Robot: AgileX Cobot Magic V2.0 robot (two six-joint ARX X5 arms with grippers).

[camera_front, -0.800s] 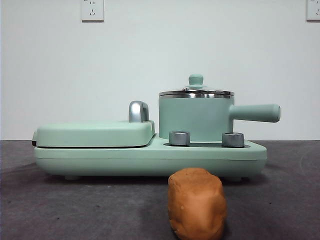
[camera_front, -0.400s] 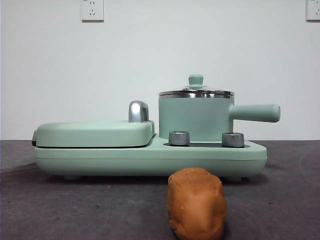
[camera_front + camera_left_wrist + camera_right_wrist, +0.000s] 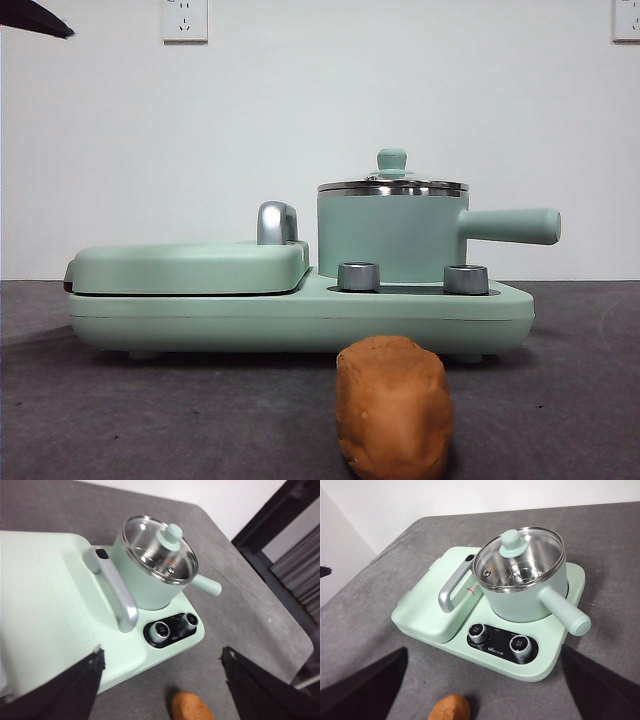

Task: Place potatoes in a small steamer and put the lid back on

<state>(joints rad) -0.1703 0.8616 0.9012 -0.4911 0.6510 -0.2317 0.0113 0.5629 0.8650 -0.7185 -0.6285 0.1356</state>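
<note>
- Lid sits on the steamer; potato lies on the bench before it.
- Both hands, left and right, hover spread, empty.
- Next: lift lid by its knob.

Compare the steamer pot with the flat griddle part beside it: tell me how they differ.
The small steamer is a tall cylinder; the griddle part is low and flat. The steamer carries a glass lid with a knob; the griddle's cover is opaque green. The steamer's handle is green and straight; the griddle's is curved and silver. Both are mint green and sit on one base.
</note>
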